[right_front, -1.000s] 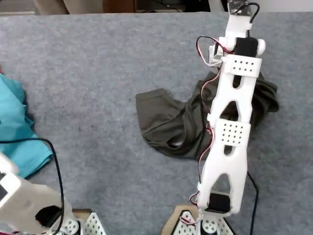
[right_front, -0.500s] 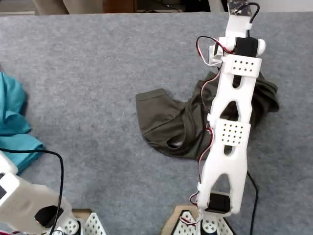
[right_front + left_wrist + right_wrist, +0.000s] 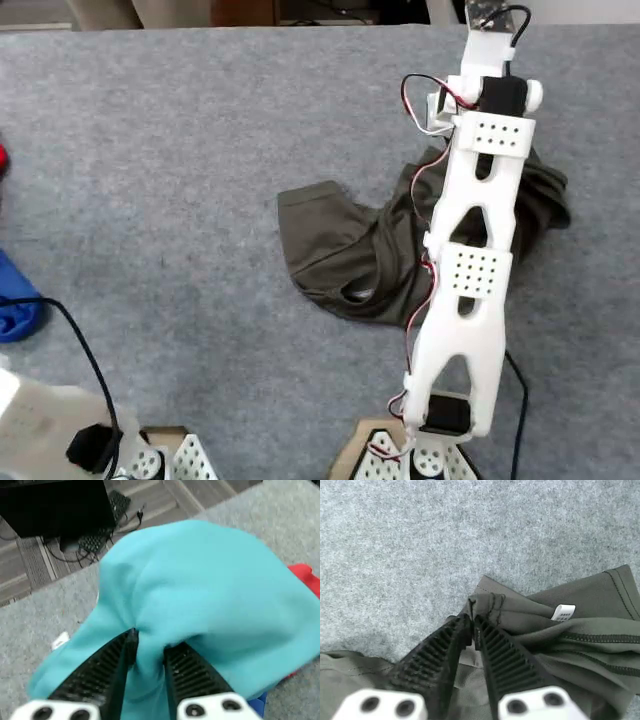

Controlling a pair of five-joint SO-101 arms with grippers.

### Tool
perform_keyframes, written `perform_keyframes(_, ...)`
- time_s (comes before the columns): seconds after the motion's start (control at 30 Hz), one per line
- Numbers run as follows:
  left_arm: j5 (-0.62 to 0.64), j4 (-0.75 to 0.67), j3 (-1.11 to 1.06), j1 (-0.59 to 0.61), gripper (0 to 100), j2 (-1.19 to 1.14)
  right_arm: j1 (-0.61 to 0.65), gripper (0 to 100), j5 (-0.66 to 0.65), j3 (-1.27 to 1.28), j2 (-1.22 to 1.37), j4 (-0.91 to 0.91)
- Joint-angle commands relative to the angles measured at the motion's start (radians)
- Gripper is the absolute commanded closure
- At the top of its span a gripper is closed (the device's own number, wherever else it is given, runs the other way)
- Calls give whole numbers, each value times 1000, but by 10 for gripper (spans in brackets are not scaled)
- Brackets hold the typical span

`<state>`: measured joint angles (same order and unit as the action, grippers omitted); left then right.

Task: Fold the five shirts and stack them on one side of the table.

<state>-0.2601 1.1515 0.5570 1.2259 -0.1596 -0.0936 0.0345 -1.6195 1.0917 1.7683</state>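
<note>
Right wrist view: recorded the right gripper [image 3: 472,621] with jaws pressed together on a stitched hem fold of the olive shirt [image 3: 580,645], just beside a white label [image 3: 563,612]. From the high view, located that shirt crumpled on the grey table [image 3: 180,150], right of centre, under the outstretched right arm [image 3: 475,250]. Recorded the left gripper [image 3: 150,647] with jaws pinching a bunched fold of the teal shirt [image 3: 210,595]. Noted red cloth [image 3: 306,577] and blue cloth [image 3: 257,704] past the teal shirt's edges.
</note>
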Motion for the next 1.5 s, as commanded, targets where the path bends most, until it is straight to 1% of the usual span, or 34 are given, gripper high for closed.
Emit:
perform_keyframes(0.0,9,-103,-40,-14,976,15,21,994,-9,-41,-93,18)
perform_keyframes(0.07,9,-141,-103,-17,974,15,18,994,-9,-41,-93,18)
perform_keyframes(0.13,9,-147,-152,-20,940,18,16,994,-9,-38,-91,18)
perform_keyframes(0.2,18,-146,-184,-26,845,25,12,994,-9,-33,-99,18)
perform_keyframes(0.23,51,-144,-193,-23,785,27,12,994,-9,-36,-101,18)
perform_keyframes(0.3,167,-117,-195,-15,664,28,15,994,-9,-31,-116,18)
perform_keyframes(0.33,212,-92,-180,-5,617,31,18,994,-9,-25,-125,18)
perform_keyframes(0.37,230,-61,-155,5,587,42,19,994,-9,-19,-137,18)
perform_keyframes(0.53,201,66,-20,12,596,117,19,994,-9,19,-228,18)
perform_keyframes(0.67,192,166,75,8,619,193,19,994,-9,105,-357,18)
perform_keyframes(0.77,192,230,110,9,640,245,21,994,-9,236,-489,18)
perform_keyframes(0.87,190,338,127,12,643,311,44,994,-34,432,-656,18)
perform_keyframes(1.0,190,456,123,9,643,389,142,994,-123,736,-908,17)
perform_keyframes(1.17,190,522,121,8,643,410,357,994,-158,1007,-1185,12)
perform_keyframes(1.23,190,568,120,5,643,410,450,994,-158,1064,-1262,3)
perform_keyframes(1.3,190,586,77,-28,644,410,526,994,-158,1084,-1317,-15)
perform_keyframes(1.37,190,586,-32,-81,645,418,579,994,-158,1084,-1357,-29)
perform_keyframes(1.47,189,585,-203,-184,647,420,618,994,-158,1084,-1391,-75)
